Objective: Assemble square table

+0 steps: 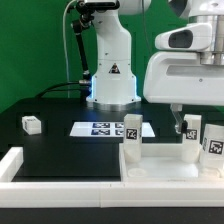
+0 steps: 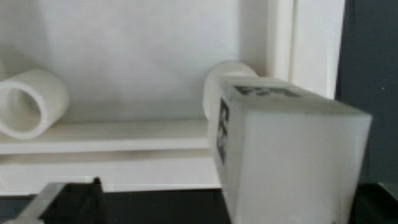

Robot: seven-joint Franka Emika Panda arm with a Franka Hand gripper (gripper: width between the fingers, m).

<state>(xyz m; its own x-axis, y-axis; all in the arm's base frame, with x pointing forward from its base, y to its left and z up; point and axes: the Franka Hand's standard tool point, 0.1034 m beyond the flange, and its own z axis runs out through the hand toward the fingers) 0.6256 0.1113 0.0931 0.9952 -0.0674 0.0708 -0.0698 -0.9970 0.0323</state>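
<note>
"Closest to my wrist lens stands a tagged leg [image 2: 285, 150], with the square panel [image 2: 143, 60] and its raised rim behind it."

"Which way does it lie from your gripper [image 1: 180, 126]?"

"Just below and beside my fingertips, at the panel's edge on the exterior view's right. Its long axis is upright, so I judge a straight descent suits."

"Are you clamped on it?"

"No. My fingers are fully open."

"Anything else loose?"

"A spare leg [image 1: 32, 124] lies well apart, beside the marker board [image 1: 105, 128], at the exterior view's left."
</note>
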